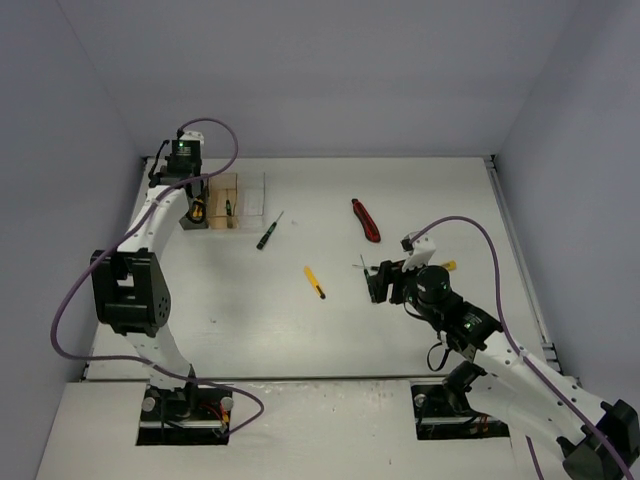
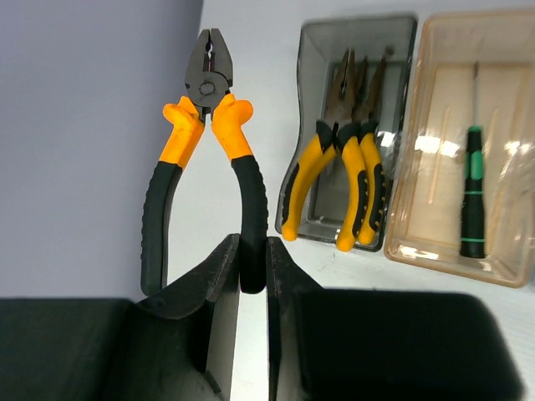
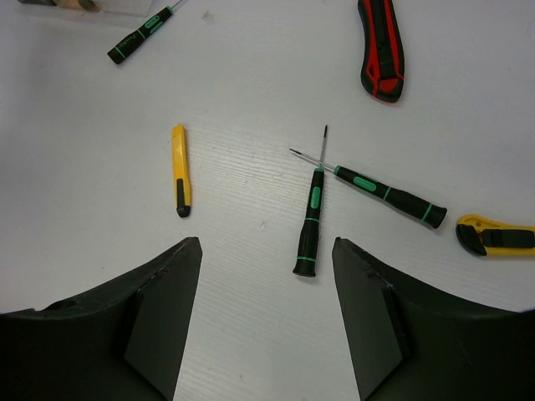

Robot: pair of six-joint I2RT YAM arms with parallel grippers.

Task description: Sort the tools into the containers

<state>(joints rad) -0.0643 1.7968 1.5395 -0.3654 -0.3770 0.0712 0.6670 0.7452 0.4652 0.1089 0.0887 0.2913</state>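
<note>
Plainly, the orange-handled pliers (image 2: pixel 209 142) are the thing to watch. The left hand (image 2: pixel 252 259) is closed narrowly on just one of their two black grips, and the other grip hangs free. They are near the far left corner of the tabletop (image 1: pixel 300 340). From the wrist view they are beside the grey bin (image 2: pixel 368 38), not over it.

A hold on one grip is probably weak. The pliers could pivot between the fingers or slide out during a quick move. Let go here, they would likely land on the tabletop or strike the bin's rim. The bin looks light, so a knock might shove or tip it. Two yellow pliers (image 2: pixel 347 167) already fill much of it, so a third pair may end up propped on the wall. The amber bin (image 2: pixel 501 50) stands touching or just beside it and holds one green screwdriver (image 2: pixel 473 192). A drop too far that way would put the pliers with the wrong kind.

Toward the right edge, the right hand (image 3: pixel 266 251) hangs wide open above two crossed screwdrivers (image 3: pixel 309 221). Closing on one may drag or roll the other. The slim yellow knife (image 3: pixel 180 167), the red-handled tool (image 3: pixel 380 50) and a yellow cutter (image 3: pixel 497 236) lie loose around them.
</note>
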